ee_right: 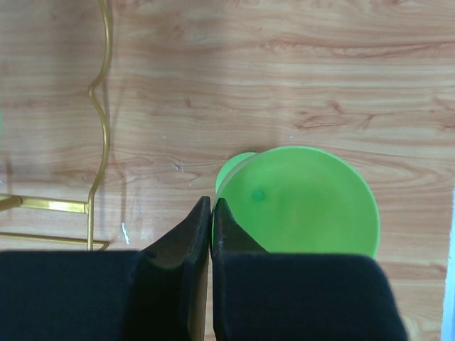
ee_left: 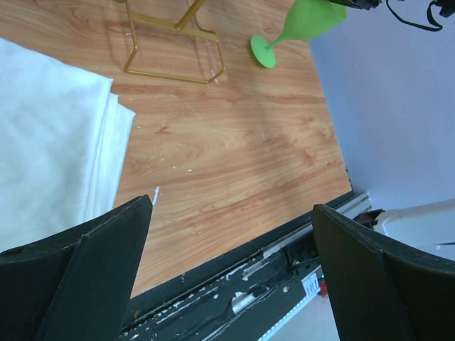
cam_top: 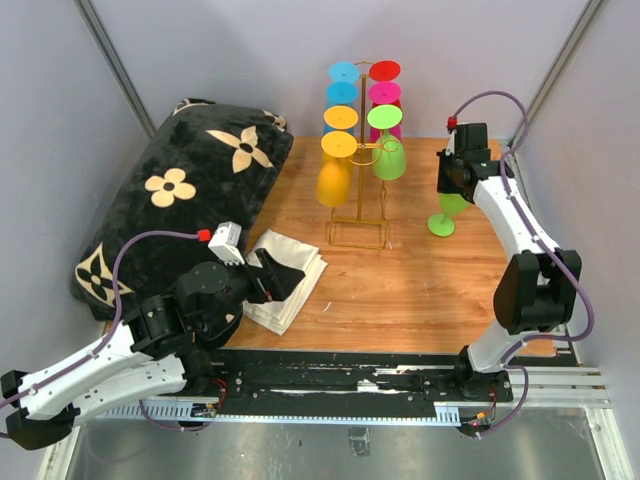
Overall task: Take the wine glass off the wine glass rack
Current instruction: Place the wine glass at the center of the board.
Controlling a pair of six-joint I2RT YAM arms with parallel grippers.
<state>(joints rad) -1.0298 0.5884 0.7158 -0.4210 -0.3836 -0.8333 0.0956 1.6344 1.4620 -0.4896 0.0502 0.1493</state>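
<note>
From above, the tall gold wire wine glass rack point(cam_top: 359, 205) stands in the middle of the brown wooden table point(cam_top: 400, 290). Many coloured glasses point(cam_top: 333, 180) hang on it upside down. One light green wine glass point(cam_top: 441, 224) is off the rack. It is on the right side, near the rack but not touching it. The right gripper point(cam_top: 455, 190) sits on top of its bowl. The left gripper point(cam_top: 285, 280) hangs over a folded white cloth point(cam_top: 290, 243), next to a big black pillow point(cam_top: 190, 180) with cream flowers.

The left wrist camera shows that arm's two black fingers far apart with nothing between them. Far off, the green wine glass leans over. Its round foot is low by the wood and its bowl is up at the right gripper. I cannot tell if the foot touches the table.

The right wrist camera looks down into the green bowl. The two fingers are almost together, with only a thin slit between them. They pinch the rim of the bowl, so this gripper holds the glass by its edge.

The glass looks ready to be put down. To do this well, I think the arm should first tip the glass straight, so the foot lies flat on the wood. Then the fingers should open slowly and go straight up. A thin rim can slip, and a leaning glass will fall over if it is let go too soon. It should also keep away from the rack.
</note>
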